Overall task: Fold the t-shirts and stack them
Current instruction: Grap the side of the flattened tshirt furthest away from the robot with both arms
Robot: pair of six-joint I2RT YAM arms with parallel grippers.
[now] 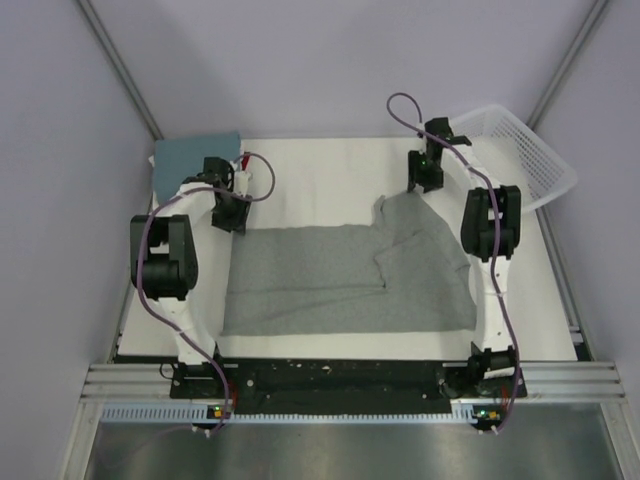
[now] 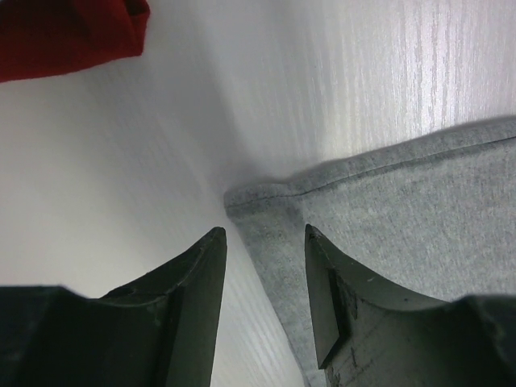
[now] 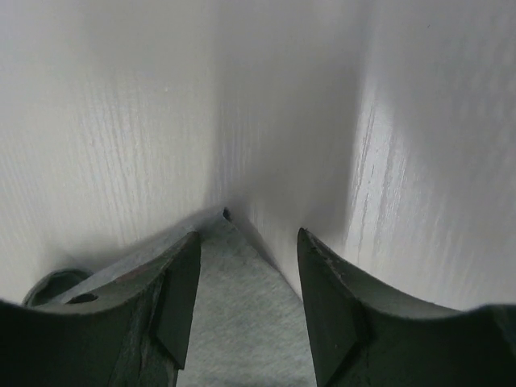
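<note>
A grey shirt (image 1: 340,280) is seen spread on the white surface (image 1: 330,165) just beyond the arm bases, its right part folded over. At its far edge the left fingers (image 2: 201,282) are held spread astride the left corner, and the right fingers (image 3: 330,298) are spread over the right corner; nothing is pinched. The cloth is judged soft, light and limp, best taken at these corners. Farther back lie a teal shirt (image 1: 190,155), a red shirt (image 2: 64,32) and a basket (image 1: 530,150).
</note>
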